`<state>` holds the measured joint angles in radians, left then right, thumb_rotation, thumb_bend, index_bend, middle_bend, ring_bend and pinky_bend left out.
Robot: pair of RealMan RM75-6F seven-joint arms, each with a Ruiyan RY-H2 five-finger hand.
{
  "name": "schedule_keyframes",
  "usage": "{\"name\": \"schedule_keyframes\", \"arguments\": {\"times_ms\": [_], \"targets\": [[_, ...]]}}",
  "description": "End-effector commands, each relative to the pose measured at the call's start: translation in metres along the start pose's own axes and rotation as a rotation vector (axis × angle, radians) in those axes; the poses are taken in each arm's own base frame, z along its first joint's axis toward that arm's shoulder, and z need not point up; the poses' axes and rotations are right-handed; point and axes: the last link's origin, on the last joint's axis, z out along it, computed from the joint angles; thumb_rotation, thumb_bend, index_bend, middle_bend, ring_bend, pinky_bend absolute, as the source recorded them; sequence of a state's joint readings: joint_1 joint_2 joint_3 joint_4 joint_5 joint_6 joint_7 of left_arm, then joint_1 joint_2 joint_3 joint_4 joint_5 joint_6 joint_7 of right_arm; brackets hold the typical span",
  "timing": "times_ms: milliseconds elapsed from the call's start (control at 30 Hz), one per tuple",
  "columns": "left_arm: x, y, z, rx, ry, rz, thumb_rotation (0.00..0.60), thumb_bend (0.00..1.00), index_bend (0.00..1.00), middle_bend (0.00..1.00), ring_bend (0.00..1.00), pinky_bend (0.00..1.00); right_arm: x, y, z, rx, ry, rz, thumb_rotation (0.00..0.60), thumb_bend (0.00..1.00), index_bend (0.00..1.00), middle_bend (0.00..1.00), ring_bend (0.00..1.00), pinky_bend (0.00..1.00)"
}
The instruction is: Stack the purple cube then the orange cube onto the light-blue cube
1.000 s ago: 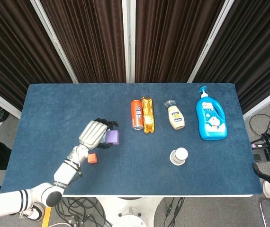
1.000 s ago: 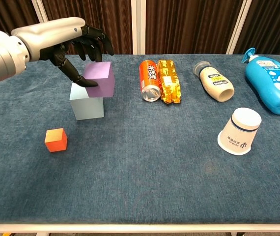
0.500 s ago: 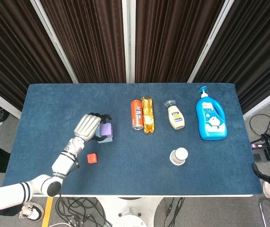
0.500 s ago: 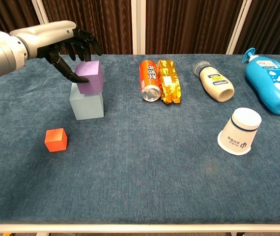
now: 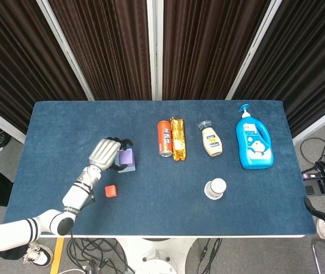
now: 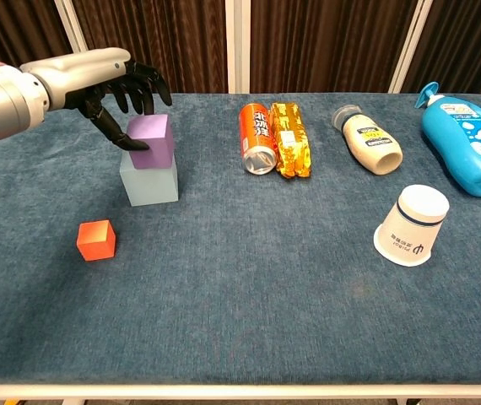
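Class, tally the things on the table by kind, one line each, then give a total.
Cubes: 3 (purple cube, light-blue cube, orange cube)
Bottles: 2 (blue pump bottle, cream squeeze bottle)
Cans: 1
Snack packets: 1
Paper cups: 1
Total: 8

Purple cube [image 6: 150,140] sat atop light-blue cube [image 6: 150,182], slightly tilted. Small orange cube [image 6: 96,240] lay apart on the table, nearer the front-left.

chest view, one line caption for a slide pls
Left hand holds the purple cube on the light-blue cube; orange cube waits nearby.

Purple cube hides most of light-blue cube [image 5: 130,167] (head view).
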<state>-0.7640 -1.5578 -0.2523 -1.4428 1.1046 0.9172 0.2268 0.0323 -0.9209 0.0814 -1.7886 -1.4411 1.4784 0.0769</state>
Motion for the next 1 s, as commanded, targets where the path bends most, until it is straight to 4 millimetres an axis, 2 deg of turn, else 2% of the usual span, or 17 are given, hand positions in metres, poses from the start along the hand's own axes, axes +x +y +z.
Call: {"name": "schedule_keyframes", "arguments": {"times_ms": [33,633,1000], "targets": [[0.002,-0.002,0.002,0.003,0.001,0.009,0.600,0.31,0.37,0.59,0.38,0.36,0.001,0.000,0.000,0.001,0.001,0.001,0.600,0.23,0.04,0.06,0.00,0.00],[0.009,-0.015,0.004,-0.001,-0.021,0.049,0.600,0.31,0.37,0.59,0.38,0.36,-0.002,0.000,-0.001,0.001,-0.005,-0.007,0.600,0.23,0.04,0.06,0.00,0.00],[0.009,-0.008,0.006,0.015,-0.015,-0.007,0.600,0.31,0.37,0.59,0.38,0.36,-0.001,0.000,0.001,-0.002,-0.005,-0.006,0.600,0.23,0.04,0.06,0.00,0.00]]}}
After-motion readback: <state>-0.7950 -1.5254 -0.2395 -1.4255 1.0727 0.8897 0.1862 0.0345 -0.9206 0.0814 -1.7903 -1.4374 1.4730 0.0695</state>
